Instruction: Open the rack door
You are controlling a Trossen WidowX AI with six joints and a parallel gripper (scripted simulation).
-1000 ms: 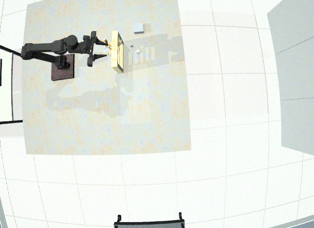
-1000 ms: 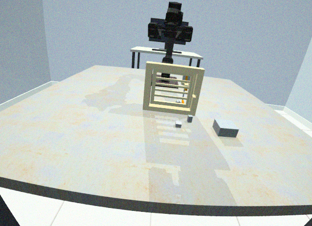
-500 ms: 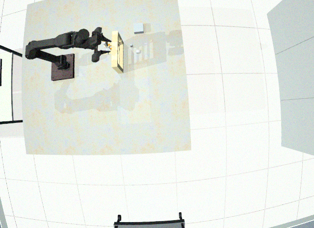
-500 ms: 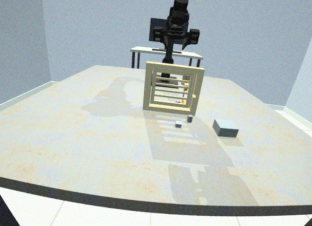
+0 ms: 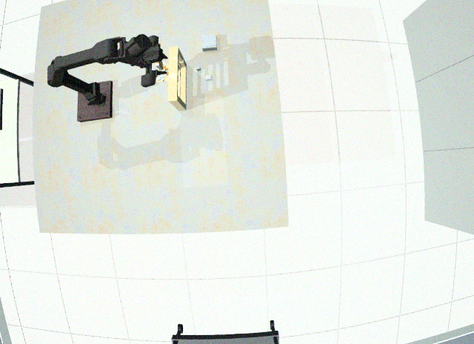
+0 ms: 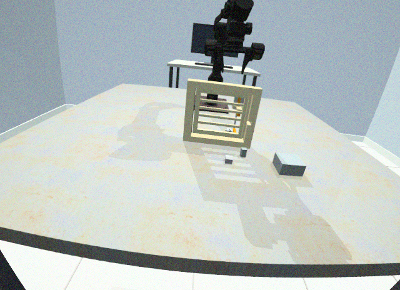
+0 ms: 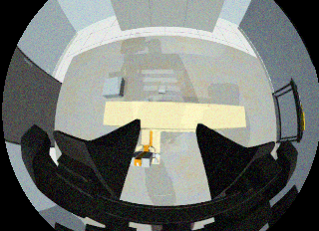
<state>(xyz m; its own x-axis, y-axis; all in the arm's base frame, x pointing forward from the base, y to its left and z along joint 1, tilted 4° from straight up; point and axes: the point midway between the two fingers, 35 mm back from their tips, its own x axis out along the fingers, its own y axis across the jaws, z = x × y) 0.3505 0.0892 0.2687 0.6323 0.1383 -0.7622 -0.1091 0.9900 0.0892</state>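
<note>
The open, empty gripper (image 5: 164, 64) (image 6: 233, 70) (image 7: 169, 125) hangs above the handle (image 7: 151, 138), the frame (image 5: 173, 78) (image 6: 222, 84) (image 7: 174, 115) just beyond it.

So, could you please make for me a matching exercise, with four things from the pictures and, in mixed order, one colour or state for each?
Things:
1. Tool
2. Wooden frame
3. Arm's base plate
4. Largest loose block

Descriptions:
A. Dark reddish brown
B. Pale blue-grey on top
C. Open, fingers apart
D. Pale yellow, standing upright

Right pairs: 1-C, 2-D, 3-A, 4-B
</note>
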